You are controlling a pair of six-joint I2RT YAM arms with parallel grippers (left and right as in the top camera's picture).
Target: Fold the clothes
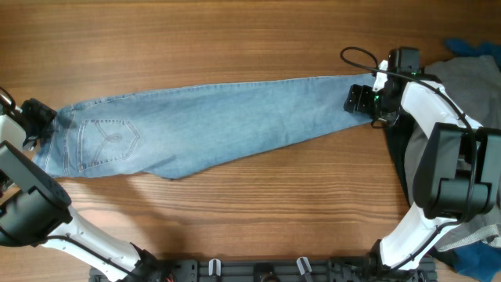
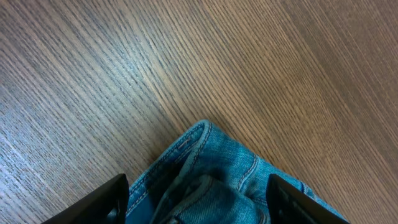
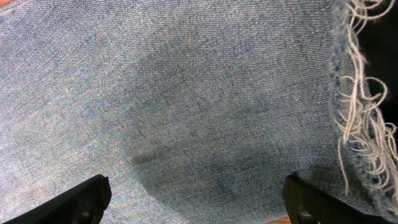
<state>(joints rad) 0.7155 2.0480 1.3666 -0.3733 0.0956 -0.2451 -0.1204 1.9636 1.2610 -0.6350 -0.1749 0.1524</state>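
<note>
Light blue jeans [image 1: 219, 117], flat on the wooden table [image 1: 235, 219], legs stacked one on the other into a long band running almost the full width, waistband [image 2: 186, 146] far left, frayed hem [image 3: 360, 124] far right, a stitched back pocket [image 1: 109, 139] facing up. Probably mid-weight denim: limp enough to drape and bunch, as at the rumpled waist corner, yet thick enough to keep a fold and not slide much on the wood. Not fragile, though worth avoiding the loose hem threads (likely to snag on a fingertip). Best taken by the doubled seam of the waistband at one end and by solid cloth just inside the fringe at the other, both layers pinched together so the lower leg does not lag. Left gripper [image 1: 37, 119] at the waistband corner, fingers partly open with crumpled denim between them, not clamped. Right gripper [image 1: 362, 99] over the hem end, jaws wide apart above flat cloth, grasping nothing. Beyond it, at the right edge, a grey garment [image 1: 462, 74], apart from the jeans.
</note>
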